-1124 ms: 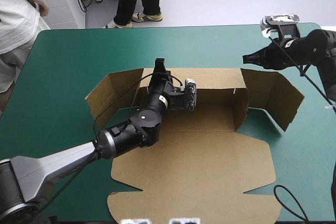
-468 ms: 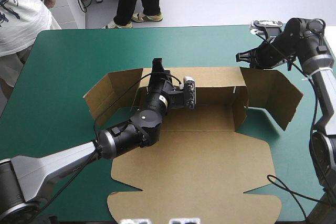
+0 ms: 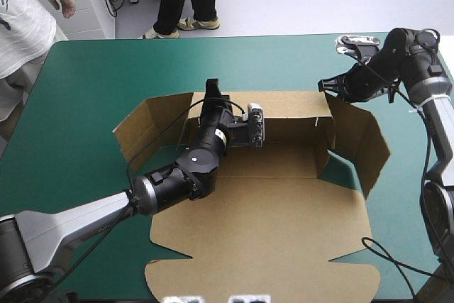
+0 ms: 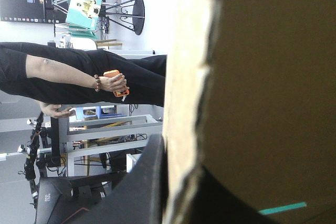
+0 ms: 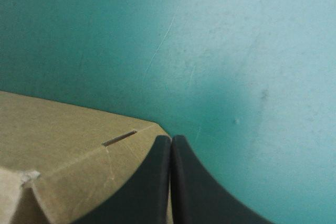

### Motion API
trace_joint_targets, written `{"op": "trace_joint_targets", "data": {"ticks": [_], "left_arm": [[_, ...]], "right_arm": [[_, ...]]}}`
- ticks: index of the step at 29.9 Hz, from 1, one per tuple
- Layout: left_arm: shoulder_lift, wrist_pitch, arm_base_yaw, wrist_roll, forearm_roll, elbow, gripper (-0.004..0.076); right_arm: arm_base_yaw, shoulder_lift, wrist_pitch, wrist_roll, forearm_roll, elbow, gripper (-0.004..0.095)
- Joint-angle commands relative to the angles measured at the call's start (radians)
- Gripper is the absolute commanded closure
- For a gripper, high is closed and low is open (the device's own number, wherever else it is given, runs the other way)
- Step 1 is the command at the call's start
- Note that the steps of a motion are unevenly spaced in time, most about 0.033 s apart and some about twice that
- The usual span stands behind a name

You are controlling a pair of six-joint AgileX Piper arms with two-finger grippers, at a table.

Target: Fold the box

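The box [image 3: 269, 232] sits half-raised, lid flat toward 6 o'clock, tray running 9-to-3. The left gripper [image 3: 214, 87] seemingly pinches its back wall; the right gripper [image 5: 170, 139] is closed, empty.

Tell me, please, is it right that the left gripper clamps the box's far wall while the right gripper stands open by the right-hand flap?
Not quite: the right gripper is shut, not open; the right wrist view shows its fingers meeting in one arch by the right-hand flap. The left gripper does clamp the box's far wall.

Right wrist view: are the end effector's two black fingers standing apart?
No, the fingers of the right end effector meet in one pointed arch beside the box.
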Motion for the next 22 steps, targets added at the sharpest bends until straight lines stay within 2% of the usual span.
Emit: {"op": "trace_joint_targets", "data": {"ticks": [1,14,17,19,22], "left_arm": [[-0.037,0.036,-0.005,-0.033,0.031,-0.029,0.0731],[-0.037,0.057,-0.005,-0.033,0.031,-0.029,0.0731],[-0.037,0.057,-0.005,-0.033,0.031,-0.029,0.0731],[-0.037,0.057,-0.005,-0.033,0.031,-0.029,0.0731],[-0.037,0.057,-0.005,-0.033,0.031,-0.029,0.0731]], "right_arm": [[-0.002,-0.066,0.009,-0.019,0.045,0.01,0.0922],[-0.003,-0.163,0.007,-0.071,0.073,0.13,0.0922],[-0.003,-0.207,-0.061,-0.108,0.096,0.184,0.0922],[-0.013,-0.25,-0.134,-0.142,0.142,0.24,0.0922],[-0.036,-0.302,-0.186,-0.23,0.213,0.327,0.0922]]}}
